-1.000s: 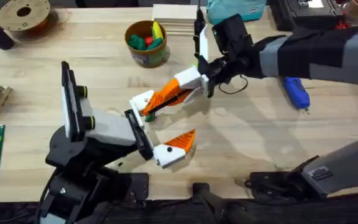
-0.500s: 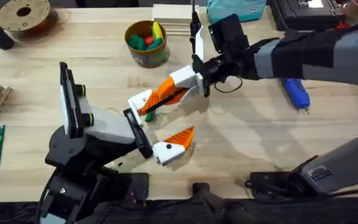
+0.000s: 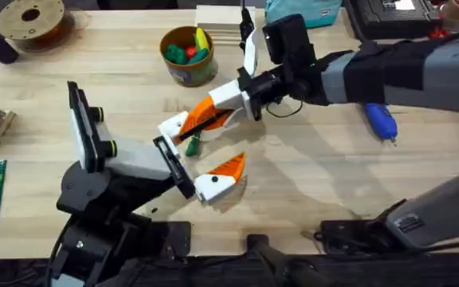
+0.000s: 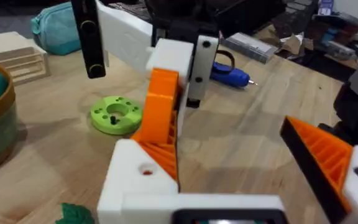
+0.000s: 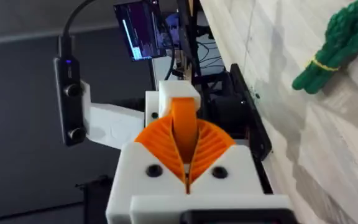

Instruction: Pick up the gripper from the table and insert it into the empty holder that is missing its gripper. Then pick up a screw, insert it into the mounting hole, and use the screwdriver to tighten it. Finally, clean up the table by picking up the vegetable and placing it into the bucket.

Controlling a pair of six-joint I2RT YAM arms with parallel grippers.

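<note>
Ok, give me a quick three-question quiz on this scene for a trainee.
1. Fill in: the vegetable lies on the ____, not in the bucket.
2. True or false: the screwdriver is held in a gripper.
3. The right gripper is shut on: A the bucket, B nothing, C the screwdriver.
Key: 1 table; 2 false; 3 B.
</note>
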